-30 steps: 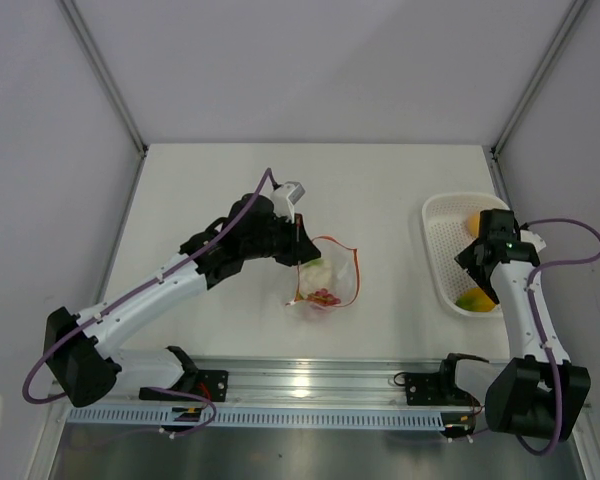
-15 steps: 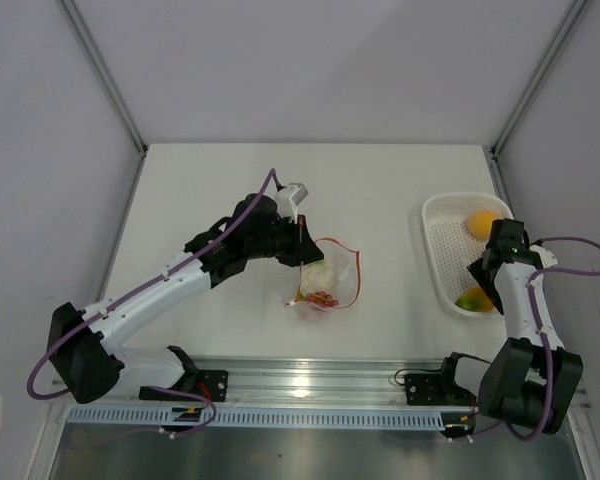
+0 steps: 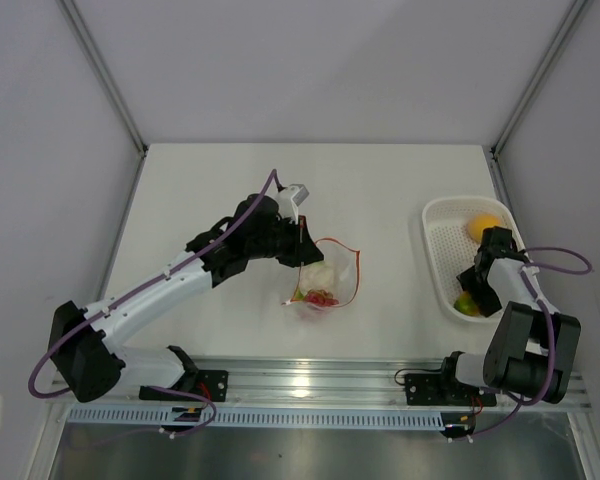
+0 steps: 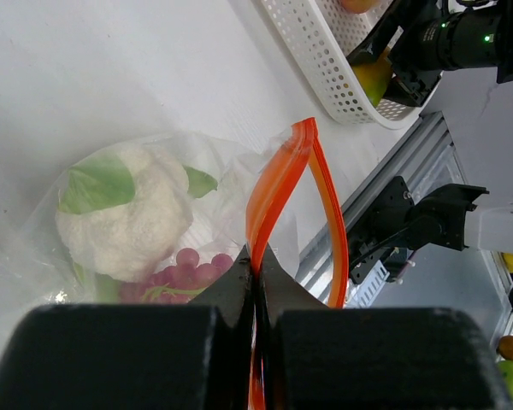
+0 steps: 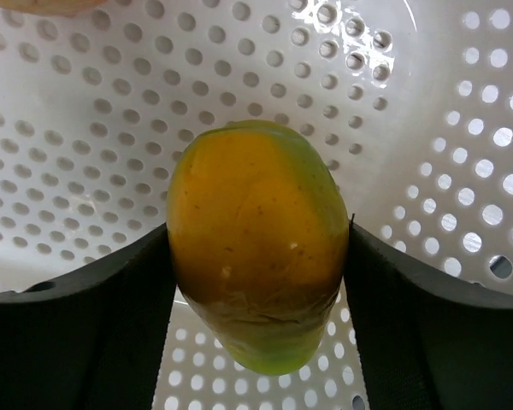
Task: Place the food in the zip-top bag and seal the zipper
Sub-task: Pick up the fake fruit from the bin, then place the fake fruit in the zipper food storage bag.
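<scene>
A white table point(image 3: 200, 190) sits between pale walls, with a metal rail point(image 3: 310, 385) along its near edge. At mid-table, the left gripper point(image 3: 302, 240) is clamped tight on the zipper point(image 4: 278, 184) of the zip-top bag point(image 3: 325, 280), whose mouth gapes open. Inside the bag lie a white-green vegetable piece point(image 4: 132, 218) and a red berry cluster point(image 4: 184, 272). On the right, the right gripper point(image 3: 472, 290) reaches into the near end of the white basket point(image 3: 440, 250). Its pads press on both sides of a yellow-green fruit point(image 5: 256, 239). An orange fruit point(image 3: 483, 226) rests at the basket's far end.
</scene>
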Controlling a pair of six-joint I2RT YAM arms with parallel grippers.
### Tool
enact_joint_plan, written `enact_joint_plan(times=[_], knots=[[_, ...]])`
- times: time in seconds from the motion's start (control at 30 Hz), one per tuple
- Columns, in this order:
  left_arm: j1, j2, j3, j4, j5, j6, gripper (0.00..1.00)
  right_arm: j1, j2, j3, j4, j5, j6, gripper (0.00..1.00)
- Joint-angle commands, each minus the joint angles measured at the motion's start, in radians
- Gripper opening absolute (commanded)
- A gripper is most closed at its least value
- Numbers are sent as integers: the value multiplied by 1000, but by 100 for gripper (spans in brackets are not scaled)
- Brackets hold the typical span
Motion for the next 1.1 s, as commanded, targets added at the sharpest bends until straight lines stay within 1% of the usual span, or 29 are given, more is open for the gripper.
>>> enact_joint_plan(times=[0.0,0.07,0.1,0.17,0.2,0.27,0.3,0.37,0.4,0.47,0.5,0.53,0.57,0.6,0.63,0.7,0.73,0.77,0.9,0.93,1.0,1.03,1.07], knots=[[6,0,20,11,10,6,1,-4,1,-19,51,-1,14,72],[6,-1,18,10,7,6,1,-4,6,-24,57,-1,2,66],[6,-1,17,11,7,6,1,-4,6,-22,62,-10,-2,59],[6,0,15,13,10,3,1,-4,1,-16,62,-23,-13,49],[6,0,15,14,10,3,0,-4,-5,-15,60,-42,-25,40],[6,3,12,16,10,3,1,-2,-22,-9,57,-59,-41,30],[6,3,11,14,10,1,1,-1,-51,-3,47,-70,-44,24],[6,0,6,14,8,1,1,8,-94,2,46,-88,-74,19],[8,-3,6,14,5,1,1,14,-147,4,40,-111,-84,14],[6,-6,-1,16,2,-2,1,25,-210,8,37,-148,-116,11],[6,-9,-3,17,2,-2,1,31,-243,11,40,-205,-128,9],[6,-9,-6,17,1,-2,0,37,-308,16,42,-235,-139,7],[6,-10,-6,16,-1,-2,1,53,-341,20,40,-271,-162,7],[6,-10,-6,14,-1,-4,1,62,-371,27,43,-361,-174,6],[6,-12,-6,16,-3,-4,1,71,-422,43,45,-401,-183,5],[8,-9,-3,14,0,-4,1,123,-461,65,36,-488,-187,3],[6,-7,-3,13,-3,-4,0,151,-487,91,31,-507,-183,3],[6,-6,-1,13,-3,-4,1,219,-497,102,36,-535,-176,3],[6,-1,-1,13,-4,-10,0,394,-525,163,49,-546,-141,4],[6,-1,-6,14,-4,-11,1,483,-530,174,60,-540,-131,5],[6,0,-14,17,0,-16,1,572,-547,192,97,-508,-105,5],[6,-1,-17,20,4,-19,1,661,-551,195,117,-498,-95,5],[6,-4,-20,22,4,-22,0,707,-554,192,157,-474,-82,5]])
